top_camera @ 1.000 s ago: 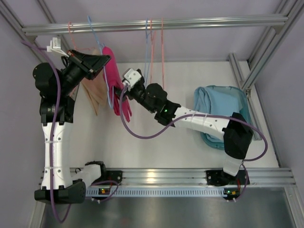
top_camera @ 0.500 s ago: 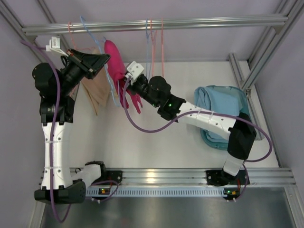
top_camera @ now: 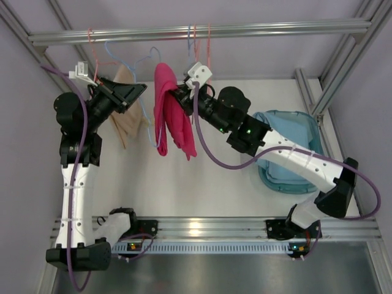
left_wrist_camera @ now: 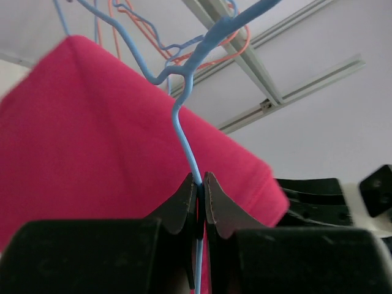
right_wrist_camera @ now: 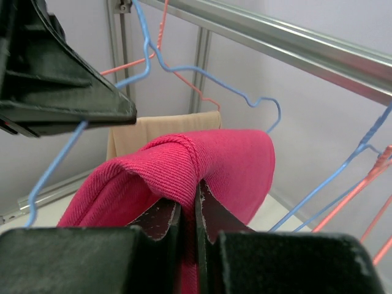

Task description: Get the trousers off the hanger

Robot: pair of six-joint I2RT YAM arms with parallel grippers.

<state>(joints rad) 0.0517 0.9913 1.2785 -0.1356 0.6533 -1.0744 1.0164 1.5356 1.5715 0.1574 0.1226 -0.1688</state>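
Observation:
The magenta-pink trousers [top_camera: 173, 113] hang folded from my right gripper [top_camera: 179, 95], which is shut on their top fold [right_wrist_camera: 214, 159]. My right gripper [right_wrist_camera: 188, 199] pinches the ribbed cloth between both fingers. My left gripper [top_camera: 141, 90] is shut on the thin blue wire hanger [top_camera: 131, 55], just left of the trousers. In the left wrist view the wire [left_wrist_camera: 184, 135] runs up from my left gripper [left_wrist_camera: 201, 177], with pink cloth [left_wrist_camera: 92, 135] behind it. Whether the cloth still rests on the hanger I cannot tell. The light blue trousers [top_camera: 275, 131] lie in the basket at right.
A metal rail [top_camera: 245, 29] crosses the back, with bare orange and blue hangers [top_camera: 199, 46] on it. A beige garment [top_camera: 125, 116] hangs behind my left gripper. The pale blue basket [top_camera: 309, 119] stands at the right. Frame posts line both sides.
My right gripper has shut on the pink trousers and carried them to the right, away from the left gripper. The left arm has shifted slightly, still holding the hanger.

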